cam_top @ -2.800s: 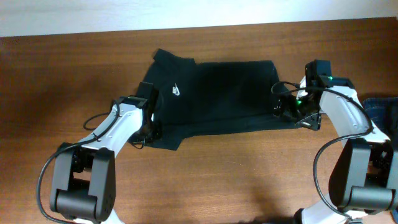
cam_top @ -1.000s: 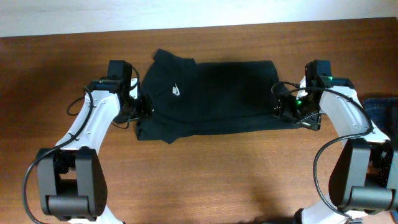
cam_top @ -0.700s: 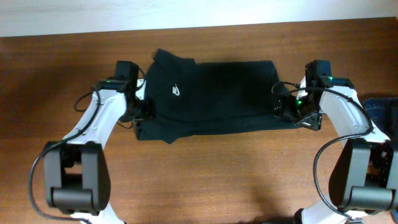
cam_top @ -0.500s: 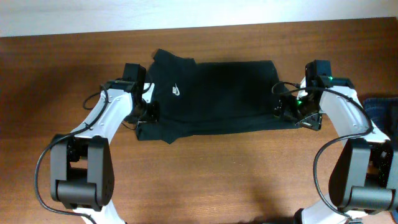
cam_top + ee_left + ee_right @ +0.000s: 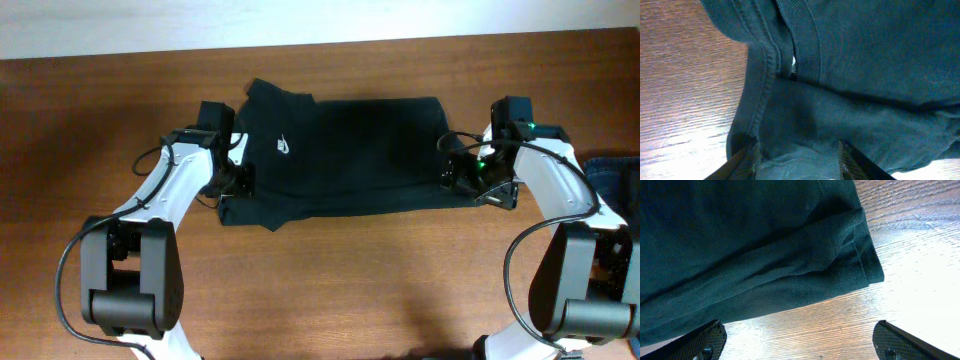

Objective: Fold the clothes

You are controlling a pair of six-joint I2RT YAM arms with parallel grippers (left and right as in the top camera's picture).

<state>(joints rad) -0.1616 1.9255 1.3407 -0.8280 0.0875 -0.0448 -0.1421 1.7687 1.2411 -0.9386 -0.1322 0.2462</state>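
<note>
The clothes are a black T-shirt (image 5: 350, 150) lying flat across the table, its small white logo (image 5: 284, 147) near the left end. My left gripper (image 5: 236, 180) sits on the shirt's left edge. In the left wrist view its jaws (image 5: 798, 146) stand partly closed, a gap still between them, with dark fabric (image 5: 865, 75) lying in that gap; collar and seam show just ahead. My right gripper (image 5: 458, 182) is at the shirt's right end, wide open (image 5: 802, 347) over bare wood, the shirt's folded hem (image 5: 740, 240) just in front of it.
A blue denim garment (image 5: 612, 175) lies at the table's right edge behind the right arm. Brown wooden table (image 5: 350, 290) stretches in front of the shirt. A pale wall runs along the far edge.
My left arm swung in from the left of the shirt onto its left edge, and its jaws opened partway. The right arm has stayed still.
</note>
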